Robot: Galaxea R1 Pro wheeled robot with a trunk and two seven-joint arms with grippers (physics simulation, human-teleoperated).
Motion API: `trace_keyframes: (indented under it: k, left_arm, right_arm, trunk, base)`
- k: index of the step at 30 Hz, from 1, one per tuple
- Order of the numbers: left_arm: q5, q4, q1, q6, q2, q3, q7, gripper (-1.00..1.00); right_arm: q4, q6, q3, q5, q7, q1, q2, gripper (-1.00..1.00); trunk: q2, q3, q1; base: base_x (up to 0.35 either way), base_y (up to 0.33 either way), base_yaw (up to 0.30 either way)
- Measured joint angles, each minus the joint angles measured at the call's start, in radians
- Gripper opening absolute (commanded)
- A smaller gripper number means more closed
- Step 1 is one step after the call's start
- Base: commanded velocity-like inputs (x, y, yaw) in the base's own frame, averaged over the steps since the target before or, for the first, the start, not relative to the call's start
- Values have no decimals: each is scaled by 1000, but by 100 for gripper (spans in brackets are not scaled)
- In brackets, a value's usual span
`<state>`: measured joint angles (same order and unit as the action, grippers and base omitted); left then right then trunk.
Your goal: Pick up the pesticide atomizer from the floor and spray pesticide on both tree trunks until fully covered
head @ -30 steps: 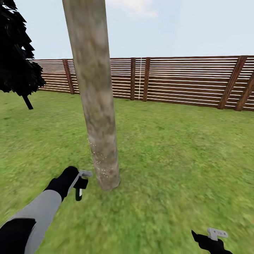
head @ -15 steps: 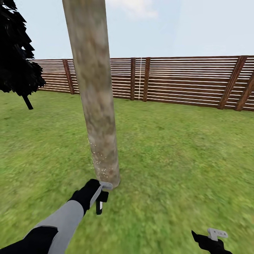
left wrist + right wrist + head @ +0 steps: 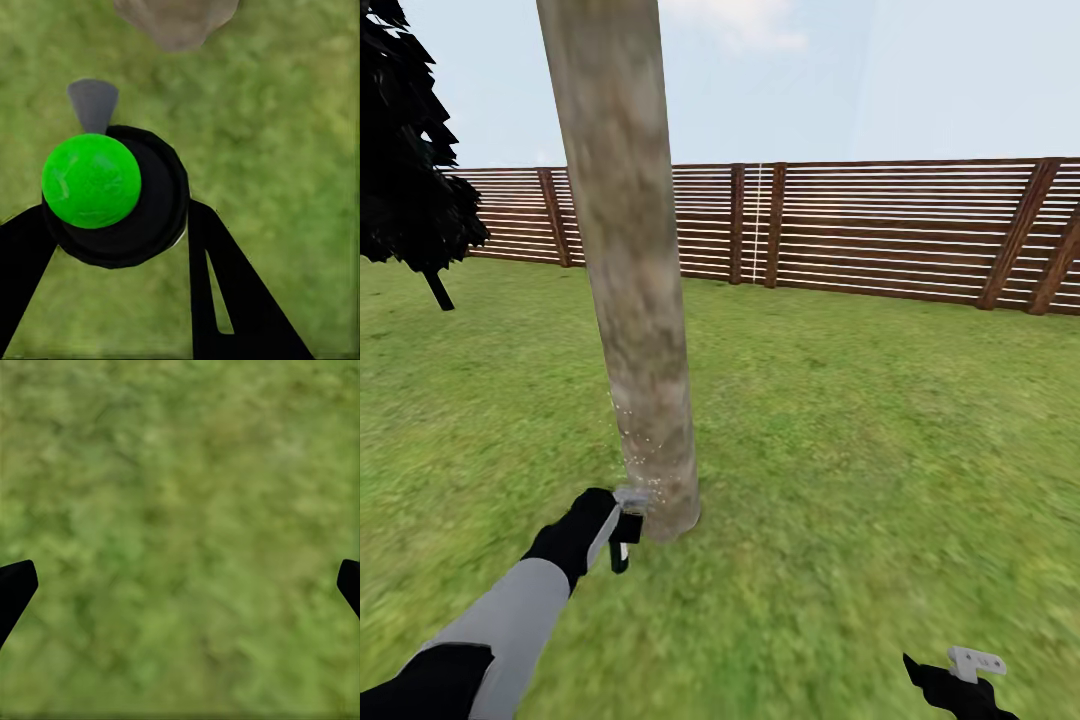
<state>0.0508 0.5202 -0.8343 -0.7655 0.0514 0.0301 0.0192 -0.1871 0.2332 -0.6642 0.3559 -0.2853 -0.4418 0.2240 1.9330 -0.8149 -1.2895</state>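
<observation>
Black bottle [image 3: 621,545] hangs upright, long axis vertical, clamped in my left gripper [image 3: 626,512] beside the blotchy trunk [image 3: 630,300]; right gripper [image 3: 972,668] spread wide, empty.

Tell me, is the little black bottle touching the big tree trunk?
Cannot tell. In the head view the pesticide atomizer sits right beside the tree trunk, without a plain gap.

Left gripper [image 3: 628,512] holds what looks like the pesticide atomizer [image 3: 622,545] beside the tree trunk [image 3: 630,300].
</observation>
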Motion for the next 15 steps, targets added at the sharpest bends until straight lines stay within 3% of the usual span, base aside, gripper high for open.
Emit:
trace_keyframes:
  k: [2,3,5,7,8,11,15]
  left_arm:
    - [-2,-84,0,8,5,0,-1,-100]
    - [-2,-135,0,45,6,0,-1,-100]
    - [-4,-269,8,193,8,0,-2,-100]
    - [-3,-335,24,284,8,-2,-1,-100]
    - [-4,-346,40,321,10,-2,-1,-100]
    - [-16,-344,52,349,23,-5,1,-100]
    - [-62,-256,53,347,40,-3,15,-100]
  right_arm:
    - [0,0,0,0,0,0,0,100]
    - [0,0,0,0,0,0,0,100]
    - [0,0,0,0,0,0,0,100]
    - [0,0,0,0,0,1,0,100]
    - [0,0,0,0,0,1,0,100]
    - [0,0,0,0,0,1,0,100]
    - [-1,0,0,-1,0,1,0,100]
  trunk:
    - [0,0,0]
    - [0,0,0]
    - [0,0,0]
    - [0,0,0]
    - [0,0,0]
    - [0,0,0]
    - [0,0,0]
  base:
    - [0,0,0]
    - [0,0,0]
    - [0,0,0]
    - [0,0,0]
    - [0,0,0]
    - [0,0,0]
    - [0,0,0]
